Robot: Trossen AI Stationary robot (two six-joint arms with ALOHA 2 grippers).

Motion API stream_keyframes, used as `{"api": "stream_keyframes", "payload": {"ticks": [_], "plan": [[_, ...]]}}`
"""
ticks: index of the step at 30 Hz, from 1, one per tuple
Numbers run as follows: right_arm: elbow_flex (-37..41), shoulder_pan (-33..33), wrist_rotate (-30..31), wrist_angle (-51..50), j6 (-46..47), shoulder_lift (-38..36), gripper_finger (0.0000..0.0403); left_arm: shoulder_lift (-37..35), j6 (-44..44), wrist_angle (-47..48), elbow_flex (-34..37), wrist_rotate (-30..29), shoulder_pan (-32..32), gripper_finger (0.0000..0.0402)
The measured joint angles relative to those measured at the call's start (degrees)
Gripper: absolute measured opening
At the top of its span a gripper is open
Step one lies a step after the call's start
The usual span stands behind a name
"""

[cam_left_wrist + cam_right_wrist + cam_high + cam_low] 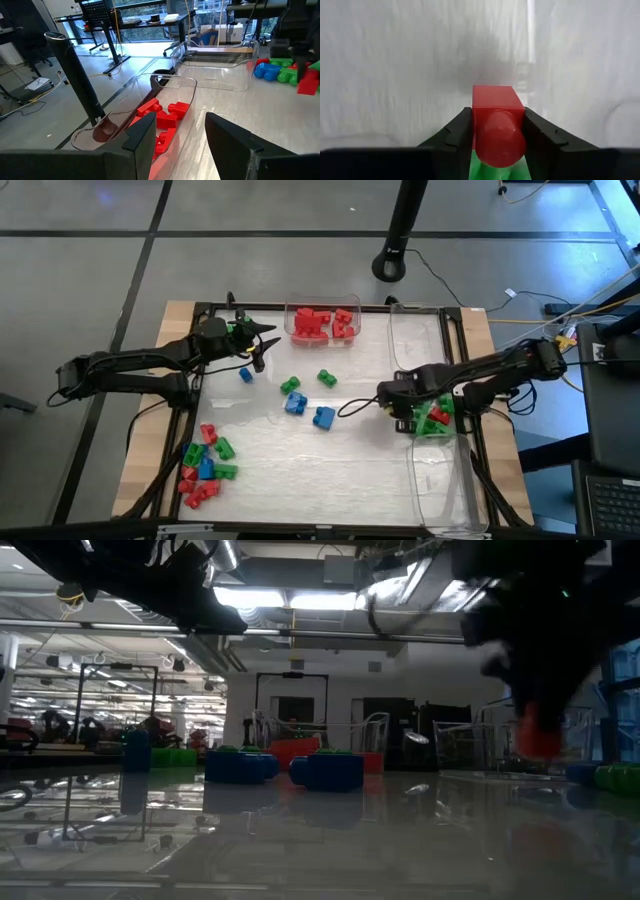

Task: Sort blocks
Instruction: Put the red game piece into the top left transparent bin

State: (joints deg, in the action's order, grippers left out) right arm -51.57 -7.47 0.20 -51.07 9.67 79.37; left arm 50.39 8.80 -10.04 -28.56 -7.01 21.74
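Right gripper [497,131] is clamping a red block [496,125] over the green blocks [436,420] at the surface's right side. Left gripper [177,145], fingers apart and holding nothing, is hovering beside the bin [187,87] of red blocks [320,323]. Loose blocks [203,465] are lying front-left.

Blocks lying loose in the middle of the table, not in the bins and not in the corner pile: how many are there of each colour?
Blue blocks: 3
Green blocks: 2
Total: 5
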Motion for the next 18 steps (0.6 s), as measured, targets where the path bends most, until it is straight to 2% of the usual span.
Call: {"api": "stream_keyframes", "payload": {"ticks": [7,12,18], "plan": [[-8.36,0.0,9.75,0.79,-8.5,0.0,0.0139,0.0,0.04,0.0,0.0,0.01,0.0,0.0159],[-11.72,1.39,19.51,8.22,-17.36,0.0,0.0139,0.0,0.06,-0.04,0.0,0.01,0.0,0.0159],[-11.87,7.37,21.35,21.57,-28.66,0.56,0.0139,0.0,0.15,-0.04,0.0,-0.01,0.0,0.0159]]}}
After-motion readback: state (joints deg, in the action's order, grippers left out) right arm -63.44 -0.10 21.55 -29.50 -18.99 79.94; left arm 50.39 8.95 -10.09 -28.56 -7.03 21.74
